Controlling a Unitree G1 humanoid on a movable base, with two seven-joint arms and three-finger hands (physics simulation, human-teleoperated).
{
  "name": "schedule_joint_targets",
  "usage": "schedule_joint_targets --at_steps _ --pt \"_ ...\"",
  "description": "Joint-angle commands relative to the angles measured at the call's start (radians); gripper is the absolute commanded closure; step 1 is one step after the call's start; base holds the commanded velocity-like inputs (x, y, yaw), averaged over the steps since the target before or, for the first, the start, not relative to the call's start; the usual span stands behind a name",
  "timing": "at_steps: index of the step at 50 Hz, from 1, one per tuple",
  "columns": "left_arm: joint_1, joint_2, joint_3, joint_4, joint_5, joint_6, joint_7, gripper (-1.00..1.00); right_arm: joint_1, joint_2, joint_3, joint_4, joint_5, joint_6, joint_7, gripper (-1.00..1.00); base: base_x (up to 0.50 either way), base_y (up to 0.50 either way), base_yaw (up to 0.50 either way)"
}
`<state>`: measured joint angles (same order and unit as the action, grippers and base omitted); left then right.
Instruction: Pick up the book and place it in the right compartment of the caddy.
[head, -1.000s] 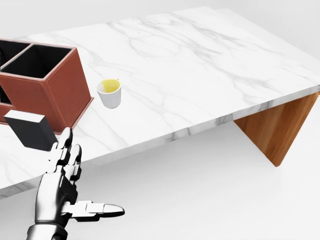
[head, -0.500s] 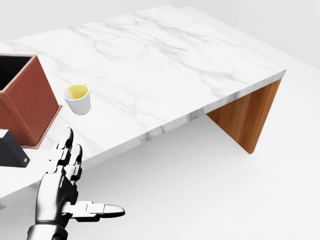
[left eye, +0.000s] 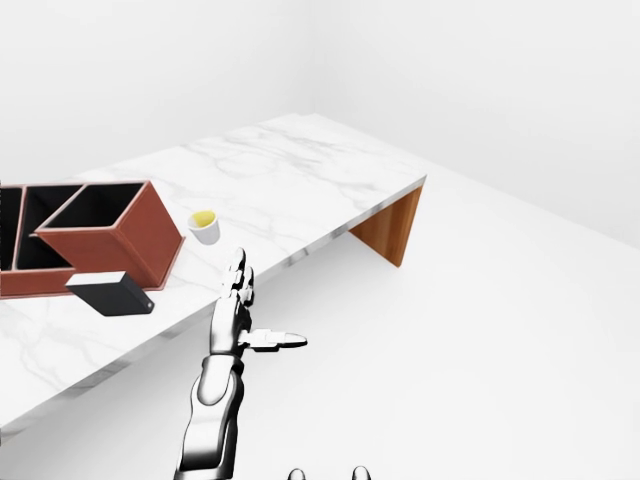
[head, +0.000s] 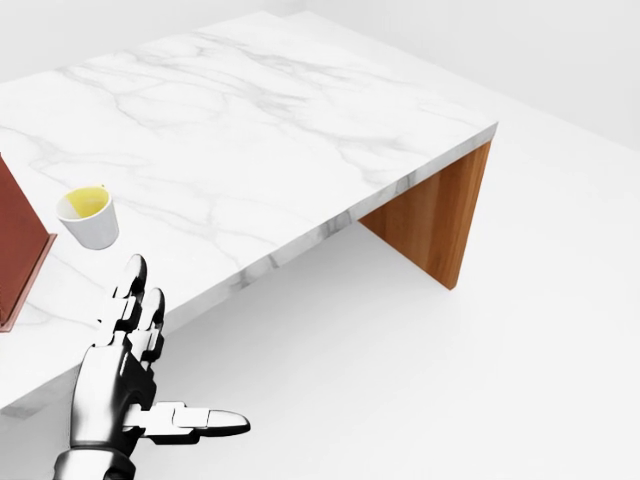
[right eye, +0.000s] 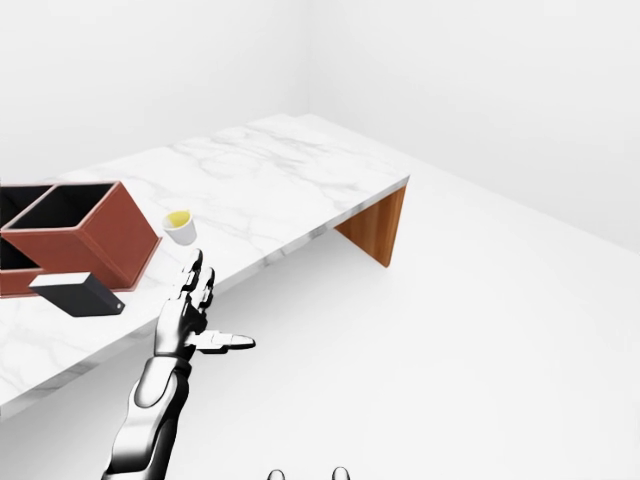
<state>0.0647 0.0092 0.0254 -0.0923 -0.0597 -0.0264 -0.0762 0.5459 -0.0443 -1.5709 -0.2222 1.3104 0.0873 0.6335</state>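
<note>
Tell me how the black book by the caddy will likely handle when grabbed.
The book looks like a stiff, thick block, so it probably won't flop. It lies flat on the marble table, unlikely to roll or tip. Its smooth faces might slip between the open fingers of the left robot hand.

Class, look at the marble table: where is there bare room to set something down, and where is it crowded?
Bare marble runs from the cup rightward to the table end above the wooden leg. It is crowded at the left-eye view's left: the caddy with the book lying close below it. The open left hand hovers off the near edge.
</note>
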Motion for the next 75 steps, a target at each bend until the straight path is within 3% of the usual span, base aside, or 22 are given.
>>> schedule_joint_targets --at_steps 1,15,20,22,24,25,29,31,32,34,37,39,43,46,50,54,60,75 --pt "0.003 -0.001 0.000 -0.006 0.003 -0.002 0.002 -1.00 -0.001 0.000 0.000 0.000 -0.002 0.000 -0.002 -1.00 0.00 0.00 -0.24" --pt "-0.001 -0.001 -0.001 0.012 0.003 -0.012 0.002 -1.00 -0.003 -0.001 0.000 0.006 -0.007 0.000 -0.001 -1.00 0.00 0.00 -0.24" --pt "0.006 -0.003 0.001 -0.020 -0.019 0.003 -0.006 -1.00 -0.004 -0.003 0.000 0.004 -0.006 0.000 -0.011 -1.00 0.00 0.00 -0.24" --pt "0.006 -0.004 0.002 -0.021 -0.010 -0.013 0.004 -1.00 -0.002 -0.005 0.000 0.002 0.004 0.000 -0.018 -1.00 -0.02 -0.02 -0.11" --pt "0.015 -0.005 0.003 -0.050 -0.022 -0.004 0.002 -1.00 -0.005 -0.005 0.000 0.003 -0.006 0.000 -0.018 -1.00 0.00 0.00 0.00" --pt "0.010 -0.008 0.008 -0.044 -0.006 -0.017 0.026 -1.00 -0.006 -0.002 0.000 0.000 -0.013 0.000 -0.018 -1.00 0.00 0.00 0.00" --pt "-0.003 -0.008 0.026 -0.048 -0.016 -0.012 0.053 -1.00 -0.007 0.002 0.000 -0.006 -0.017 0.000 -0.011 -1.00 0.00 0.00 0.00" --pt "-0.007 -0.005 0.030 -0.056 -0.026 0.005 0.057 -1.00 -0.007 0.002 0.000 -0.008 -0.020 0.000 -0.010 -1.00 0.00 0.00 0.00" --pt "-0.009 -0.005 0.034 -0.062 -0.001 0.010 0.087 -1.00 -0.007 0.002 0.000 -0.007 -0.019 0.000 -0.010 -1.00 0.00 0.00 0.00" --pt "-0.005 -0.004 0.033 -0.073 0.056 -0.036 0.137 -1.00 -0.008 0.001 0.000 -0.005 -0.021 0.000 -0.011 -1.00 0.00 0.00 0.00" --pt "0.017 -0.009 0.033 -0.134 0.119 -0.033 0.198 -1.00 -0.006 0.001 0.000 -0.006 -0.019 0.000 -0.013 -1.00 0.00 0.00 0.00" --pt "0.020 -0.012 0.038 -0.147 0.139 -0.048 0.226 -1.00 -0.008 0.001 0.000 -0.004 -0.025 0.000 -0.011 -1.00 0.00 0.00 0.00" --pt "0.015 -0.007 0.051 -0.194 0.204 -0.028 0.286 -1.00 -0.008 0.004 0.000 -0.010 -0.027 0.000 -0.008 -1.00 0.00 0.00 0.00" --pt "0.005 0.000 0.065 -0.227 0.281 0.010 0.333 -1.00 -0.009 0.005 0.000 -0.011 -0.032 0.000 -0.006 -1.00 0.00 0.00 0.00" --pt "-0.003 0.013 0.084 -0.203 0.421 -0.061 0.445 -1.00 -0.008 0.006 0.000 -0.014 -0.032 0.000 -0.009 -1.00 0.00 0.00 0.00" --pt "-0.014 0.022 0.098 -0.174 0.542 -0.061 0.545 -1.00 -0.010 0.005 0.000 -0.009 -0.037 0.000 -0.007 -1.00 0.00 0.00 0.00" --pt "0.018 0.014 0.102 -0.240 0.647 -0.061 0.600 -1.00 -0.011 0.008 0.000 -0.013 -0.039 0.000 -0.008 -1.00 0.00 0.00 0.00" --pt "0.043 0.013 0.104 -0.311 0.937 -0.061 0.600 -1.00 -0.009 0.003 0.000 -0.007 -0.040 0.000 -0.020 -1.00 0.00 0.00 0.00"
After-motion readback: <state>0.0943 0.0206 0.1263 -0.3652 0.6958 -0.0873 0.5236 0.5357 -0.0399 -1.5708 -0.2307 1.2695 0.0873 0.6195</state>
